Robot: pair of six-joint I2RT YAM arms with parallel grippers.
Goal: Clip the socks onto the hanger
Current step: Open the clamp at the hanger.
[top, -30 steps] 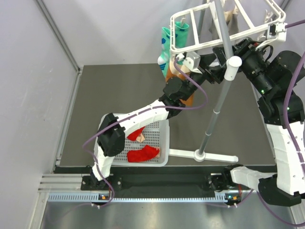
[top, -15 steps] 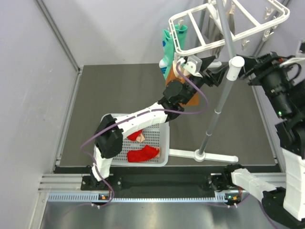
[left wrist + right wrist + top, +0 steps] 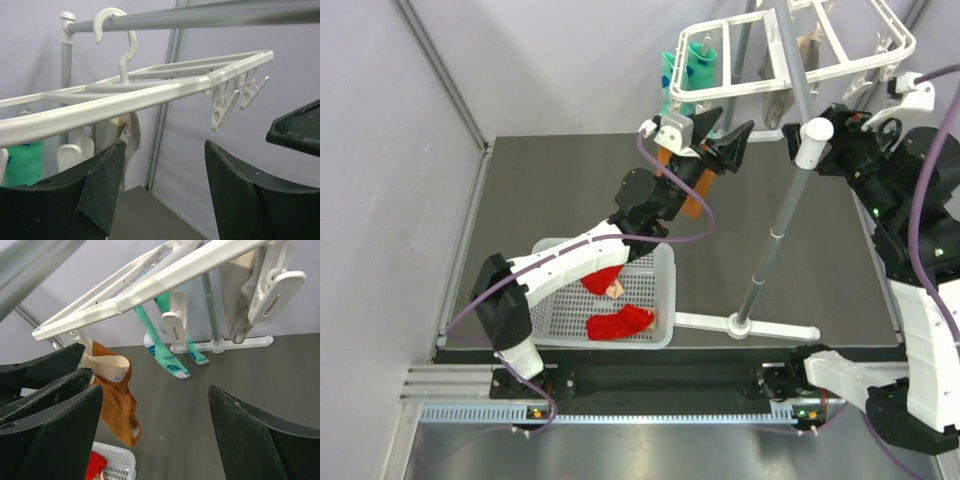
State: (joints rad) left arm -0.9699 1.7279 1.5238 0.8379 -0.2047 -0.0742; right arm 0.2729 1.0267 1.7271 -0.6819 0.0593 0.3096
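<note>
Meanwhile, left hand (image 3: pixel 162 150) and right hand (image 3: pixel 155 390) hover, fingers apart, beneath the hanger (image 3: pixel 150 96), while limp, light red socks (image 3: pixel 620 323) in the near basket (image 3: pixel 645 290) seemingly want pinching at the cuff.

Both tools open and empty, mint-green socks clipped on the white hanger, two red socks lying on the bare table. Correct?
No: the two red fabric socks lie in the white perforated plastic basket, not on the bare table; the top external view shows it. The rest holds.

The left gripper (image 3: pixel 732 125) has drawn back leftward beneath the hanger (image 3: pixel 750 85).
</note>
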